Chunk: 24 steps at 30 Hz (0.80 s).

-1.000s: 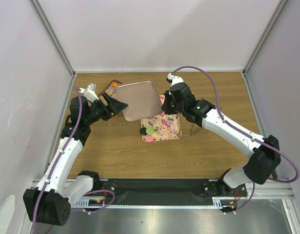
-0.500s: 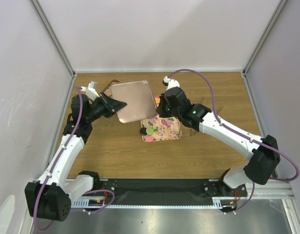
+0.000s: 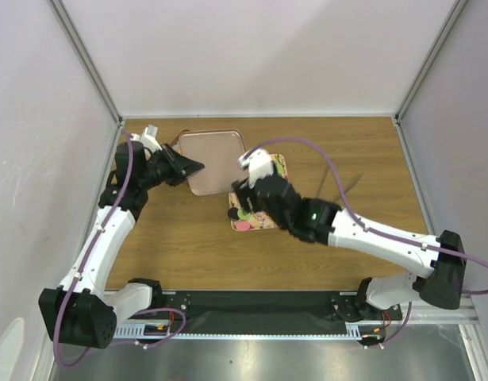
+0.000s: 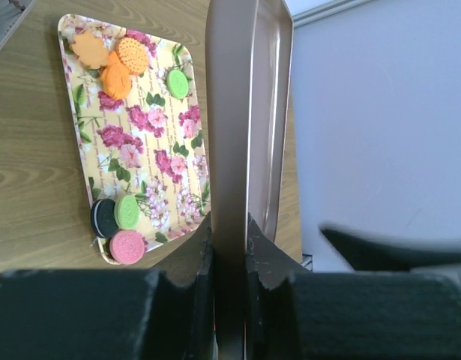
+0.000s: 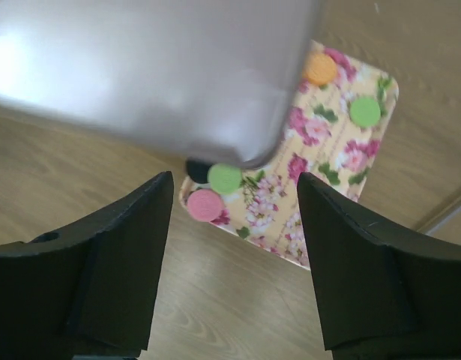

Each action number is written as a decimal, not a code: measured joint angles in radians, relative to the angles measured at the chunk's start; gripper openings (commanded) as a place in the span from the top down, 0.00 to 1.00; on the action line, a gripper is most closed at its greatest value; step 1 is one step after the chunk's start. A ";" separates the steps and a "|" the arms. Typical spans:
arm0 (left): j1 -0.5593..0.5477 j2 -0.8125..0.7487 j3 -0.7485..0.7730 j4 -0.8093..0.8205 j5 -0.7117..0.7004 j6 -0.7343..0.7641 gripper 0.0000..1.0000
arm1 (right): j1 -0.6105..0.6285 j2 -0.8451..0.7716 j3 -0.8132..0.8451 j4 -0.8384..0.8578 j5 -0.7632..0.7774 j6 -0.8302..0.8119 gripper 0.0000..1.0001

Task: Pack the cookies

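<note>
handover just done: my right gripper (image 5: 234, 247) had let go of brown rounded-square metal tray (image 4: 241, 112). its jaws stood wide and empty, and it had risen a little over floral rectangular tray (image 4: 133, 142). left gripper (image 4: 229, 244) had clamped tight on metal tray's edge and carried it alone. i judged packing not begun: small round cookies (image 4: 127, 211) all lay on floral tray — pink, green, black at one corner, orange and green at far end. metal tray's face showed bare in top view.
</note>
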 measured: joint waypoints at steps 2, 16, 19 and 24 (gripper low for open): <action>0.000 0.010 0.037 -0.040 -0.007 0.000 1.00 | 0.109 -0.013 -0.024 0.069 0.065 -0.121 0.24; 0.000 0.047 0.145 -0.244 -0.041 -0.010 1.00 | 0.347 0.216 -0.192 0.692 0.327 -0.899 0.11; 0.000 0.039 0.145 -0.252 -0.030 -0.012 1.00 | 0.320 0.272 -0.193 0.846 0.340 -1.035 0.14; 0.000 0.030 0.145 -0.253 -0.009 -0.012 1.00 | 0.280 0.371 -0.179 1.030 0.345 -1.201 0.23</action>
